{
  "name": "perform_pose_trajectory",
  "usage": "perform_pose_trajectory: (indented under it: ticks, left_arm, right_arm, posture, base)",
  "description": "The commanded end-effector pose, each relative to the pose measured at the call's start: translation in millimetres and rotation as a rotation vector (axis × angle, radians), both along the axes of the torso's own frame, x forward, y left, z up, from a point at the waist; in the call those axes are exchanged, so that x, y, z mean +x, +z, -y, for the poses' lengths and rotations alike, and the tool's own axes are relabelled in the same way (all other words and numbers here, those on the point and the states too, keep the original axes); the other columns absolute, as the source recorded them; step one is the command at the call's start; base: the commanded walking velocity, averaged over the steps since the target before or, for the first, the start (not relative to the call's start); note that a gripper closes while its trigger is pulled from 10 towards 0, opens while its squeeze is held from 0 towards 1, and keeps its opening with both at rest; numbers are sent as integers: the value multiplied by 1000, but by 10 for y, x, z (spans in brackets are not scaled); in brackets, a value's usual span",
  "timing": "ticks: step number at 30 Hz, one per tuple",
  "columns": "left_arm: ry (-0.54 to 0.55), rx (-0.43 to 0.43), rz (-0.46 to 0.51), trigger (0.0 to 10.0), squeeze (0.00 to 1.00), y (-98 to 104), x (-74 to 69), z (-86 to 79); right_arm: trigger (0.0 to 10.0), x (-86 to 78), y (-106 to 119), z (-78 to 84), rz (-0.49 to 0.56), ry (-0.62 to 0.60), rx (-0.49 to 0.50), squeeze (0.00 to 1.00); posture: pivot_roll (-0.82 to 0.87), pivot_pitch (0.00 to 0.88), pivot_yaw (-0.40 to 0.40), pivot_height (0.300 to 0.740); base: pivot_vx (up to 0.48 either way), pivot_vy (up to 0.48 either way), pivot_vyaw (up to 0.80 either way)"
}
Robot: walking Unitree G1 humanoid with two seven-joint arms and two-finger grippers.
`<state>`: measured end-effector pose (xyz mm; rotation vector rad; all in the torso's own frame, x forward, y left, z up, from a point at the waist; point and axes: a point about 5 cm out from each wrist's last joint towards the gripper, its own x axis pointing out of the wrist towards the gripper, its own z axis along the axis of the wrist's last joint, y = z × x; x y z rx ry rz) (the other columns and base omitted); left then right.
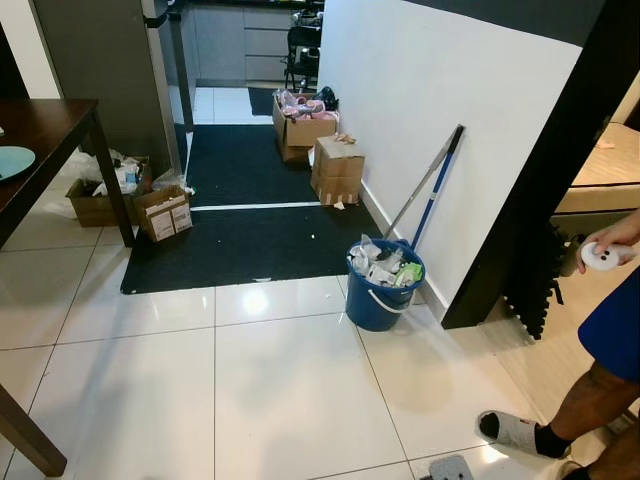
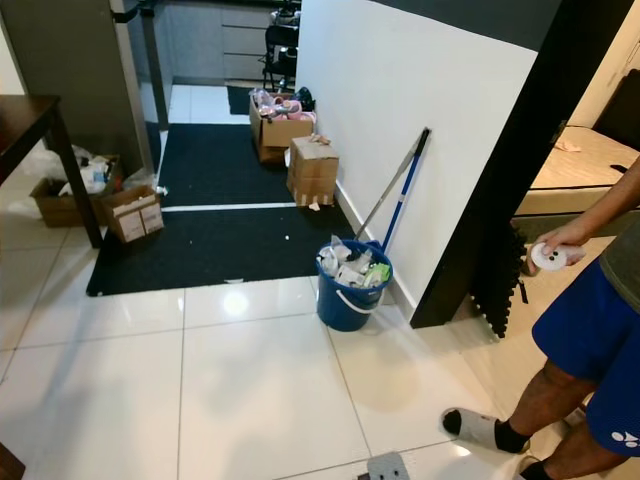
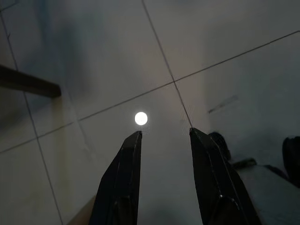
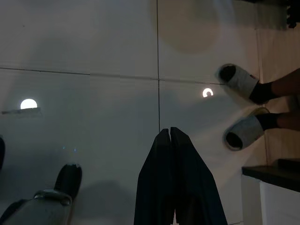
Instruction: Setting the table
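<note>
A dark wooden table [image 1: 55, 120] stands at the far left, with a light blue plate [image 1: 12, 160] near its edge. My left gripper [image 3: 164, 134] hangs over the white floor tiles, open, with nothing between its fingers. My right gripper [image 4: 169, 132] also hangs over the tiles, its two black fingers pressed together and empty.
A blue bucket [image 1: 381, 296] full of rubbish stands by the white wall, a mop [image 1: 432, 178] leaning behind it. Cardboard boxes [image 1: 337, 170] sit on a black mat [image 1: 240, 235]. A person [image 1: 600, 380] in blue shorts stands at the right, holding a white round object [image 1: 603, 256].
</note>
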<state>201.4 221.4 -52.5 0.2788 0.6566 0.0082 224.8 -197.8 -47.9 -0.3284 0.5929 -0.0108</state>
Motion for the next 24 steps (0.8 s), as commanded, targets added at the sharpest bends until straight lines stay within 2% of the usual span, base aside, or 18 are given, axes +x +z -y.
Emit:
perform_pose_trajectory:
  ticks: [1, 4, 5, 7, 12, 15, 16, 24]
  left_arm:
    - [-28, -1, -58, 10000, 0, -97, -145, 19]
    - [-38, -28, -66, 10000, 0, -112, -181, 28]
    - [-52, -64, -76, 10000, 0, -124, -206, 51]
    - [-61, -105, -84, 10000, 0, -131, -211, 90]
    - [-36, -143, -79, 10000, 0, -117, -145, 124]
    - [-38, -138, -78, 10000, 0, -112, -124, 123]
    - [-29, -132, -66, 10000, 0, -90, -82, 104]
    - [-19, -121, -30, 10000, 0, -32, -1, 63]
  right_arm:
    - [10000, -161, -112, 21, -67, -6, -13, 0]
    - [10000, -204, -140, 27, -80, -48, 36, 0]
    - [10000, -231, -149, 57, -76, -112, 90, 0]
    - [10000, -264, -161, 137, -78, -212, 137, 0]
    - [10000, -326, -175, 289, -83, -358, 170, 0]
    - [10000, -320, -166, 299, -82, -331, 137, 0]
    - [10000, -283, -146, 272, -72, -274, 109, 0]
    - [10000, -186, -101, 199, -46, -219, 109, 0]
  posture:
    - [58, 96, -15, 740]
    - [58, 103, -13, 740]
    - [56, 103, -9, 740]
    - [56, 98, -6, 740]
    - [51, 90, 1, 740]
    - [45, 76, 4, 740]
    - [42, 74, 4, 740]
    - [43, 60, -2, 740]
  base:
    - [0, 0, 0]
    - [0, 0, 0]
    - [0, 0, 0]
    - [0, 0, 0]
    - [0, 0, 0]
    - [0, 0, 0]
    - [0, 0, 0]
    - [0, 0, 0]
